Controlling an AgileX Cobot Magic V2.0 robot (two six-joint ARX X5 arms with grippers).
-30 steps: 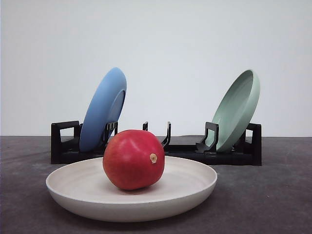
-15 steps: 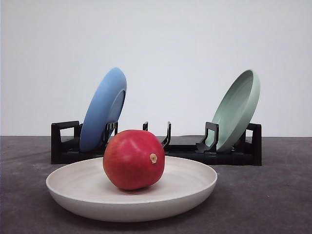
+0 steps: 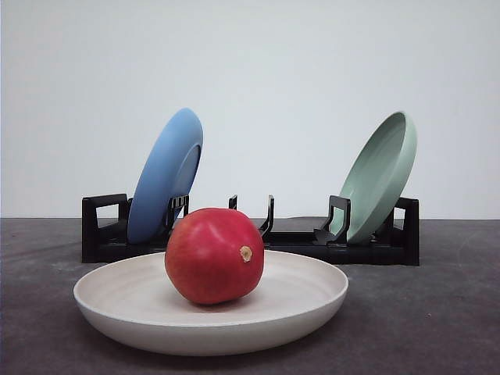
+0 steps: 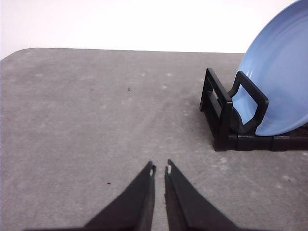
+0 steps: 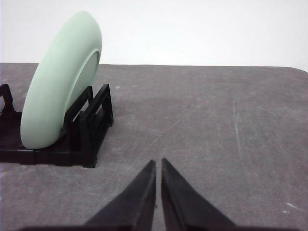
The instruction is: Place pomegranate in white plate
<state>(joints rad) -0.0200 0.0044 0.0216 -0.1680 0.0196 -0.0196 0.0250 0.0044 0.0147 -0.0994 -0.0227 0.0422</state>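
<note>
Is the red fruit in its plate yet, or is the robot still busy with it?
It looks done. The pomegranate sits in the white plate on the table. Nothing is in hand: the left gripper and the right gripper are both shut on nothing, over bare table beside the black rack. Nothing looks left to do.

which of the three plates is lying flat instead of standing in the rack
The white plate, flat on the table with the pomegranate in it; the blue plate and green plate lean in the black rack.

Pomegranate in white plate; rack behind, holding tilted plates left and right.
</note>
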